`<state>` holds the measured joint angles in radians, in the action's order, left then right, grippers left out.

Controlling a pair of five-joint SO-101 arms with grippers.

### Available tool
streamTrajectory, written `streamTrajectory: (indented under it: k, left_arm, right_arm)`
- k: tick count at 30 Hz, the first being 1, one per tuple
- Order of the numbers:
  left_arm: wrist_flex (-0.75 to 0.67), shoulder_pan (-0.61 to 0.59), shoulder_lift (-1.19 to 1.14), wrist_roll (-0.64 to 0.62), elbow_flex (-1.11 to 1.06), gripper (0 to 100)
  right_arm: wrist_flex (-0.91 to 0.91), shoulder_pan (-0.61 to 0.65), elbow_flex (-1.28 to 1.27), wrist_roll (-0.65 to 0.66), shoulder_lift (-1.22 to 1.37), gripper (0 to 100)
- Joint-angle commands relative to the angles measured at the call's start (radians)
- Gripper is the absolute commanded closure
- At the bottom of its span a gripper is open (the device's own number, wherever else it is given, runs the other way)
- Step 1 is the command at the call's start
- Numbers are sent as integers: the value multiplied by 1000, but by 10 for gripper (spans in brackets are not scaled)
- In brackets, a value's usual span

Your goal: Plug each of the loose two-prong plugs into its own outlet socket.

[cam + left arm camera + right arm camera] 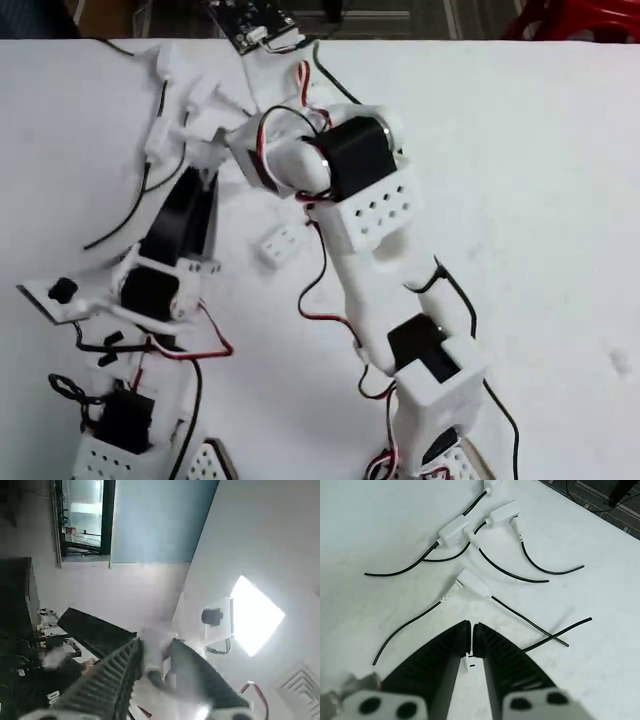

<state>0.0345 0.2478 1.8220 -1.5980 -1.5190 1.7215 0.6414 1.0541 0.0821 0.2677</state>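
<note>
Plugs [472,582] w/ cords [520,615] lie on table [370,520], R end effector [471,626] closed.

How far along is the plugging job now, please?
Looks done: one joined pair lies with a cord leaving each end; a second pair may be joined too. In hand: nothing clear; the right gripper hangs shut over the table, no plug seen in it. Still to do: nothing clear; no loose plug seen lying apart.
</note>
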Motion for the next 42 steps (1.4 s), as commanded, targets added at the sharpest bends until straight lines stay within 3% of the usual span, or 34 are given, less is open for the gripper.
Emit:
streamTrajectory:
  k: [1, 10, 15, 21, 26, 35, 42]
  left_arm:
    - [-15, 67, -2, 94, -5, 976]
    - [-9, 61, -2, 95, -5, 976]
    - [-9, 7, -4, 95, -5, 976]
    - [51, -82, -7, 103, -3, 976]
    - [196, -73, -7, 388, -32, 976]
    - [350, -81, -5, 1172, -172, 976]
    - [494, -85, -4, 1231, -173, 976]
  right_arm:
    - [-1, -5, 44, -3, -8, 980]
    - [4, -140, 44, 32, -50, 980]
    - [4, -302, 43, 140, -120, 980]
    - [4, -530, -92, 160, -182, 980]
    - [2, -677, -425, 160, -220, 979]
    - [-2, -811, -654, 287, -234, 979]
    - [-2, -874, -712, 299, -234, 979]
